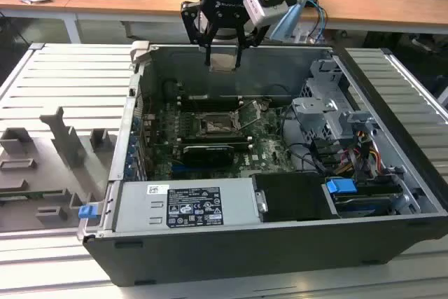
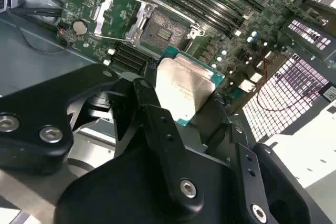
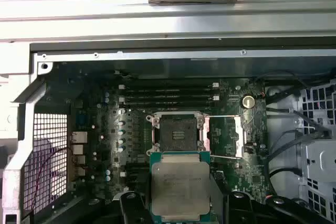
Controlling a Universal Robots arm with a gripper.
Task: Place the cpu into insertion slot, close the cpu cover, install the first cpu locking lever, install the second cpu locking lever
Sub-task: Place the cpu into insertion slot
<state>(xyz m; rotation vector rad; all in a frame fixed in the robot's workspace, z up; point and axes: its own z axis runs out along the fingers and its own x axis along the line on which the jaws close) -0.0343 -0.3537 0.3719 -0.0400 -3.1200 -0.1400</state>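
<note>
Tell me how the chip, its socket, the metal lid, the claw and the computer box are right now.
cpu: gripped, up above the board, not in the slot.
insertion slot: empty, uncovered.
cpu cover: flipped open beside the slot.
gripper: shut on the cpu.
computer case: open, insides showing.

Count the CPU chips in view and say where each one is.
1. The cpu is gripped in the hand, held above the computer case, not yet in the empty insertion slot. Another could be hidden.
</note>
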